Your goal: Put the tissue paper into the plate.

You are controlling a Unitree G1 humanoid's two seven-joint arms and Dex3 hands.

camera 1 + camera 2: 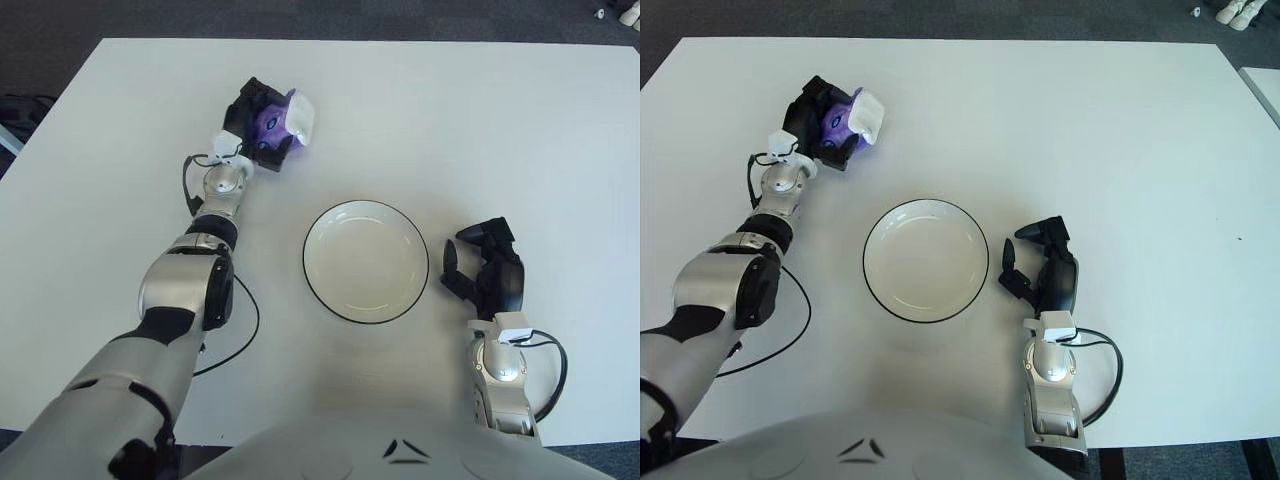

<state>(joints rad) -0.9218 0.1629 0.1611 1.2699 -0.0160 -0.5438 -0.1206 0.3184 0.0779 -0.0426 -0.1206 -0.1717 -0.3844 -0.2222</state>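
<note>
While left hand (262, 128) clamps purple-white tissue pack (285, 122), plate (366, 261) sits nearby; right hand (487, 272) relaxed, holding nothing

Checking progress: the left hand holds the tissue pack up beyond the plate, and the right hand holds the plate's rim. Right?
Not quite. The right hand sits beside the plate, apart from its rim, holding nothing; the left eye view shows it. The left hand does hold the tissue pack.

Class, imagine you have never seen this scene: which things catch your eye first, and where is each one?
The purple-and-white tissue paper stands out, gripped in the left hand over the far left of the white table. Near the middle sits an empty white plate with a dark rim. The black right hand shows just right of the plate, holding nothing.
</note>
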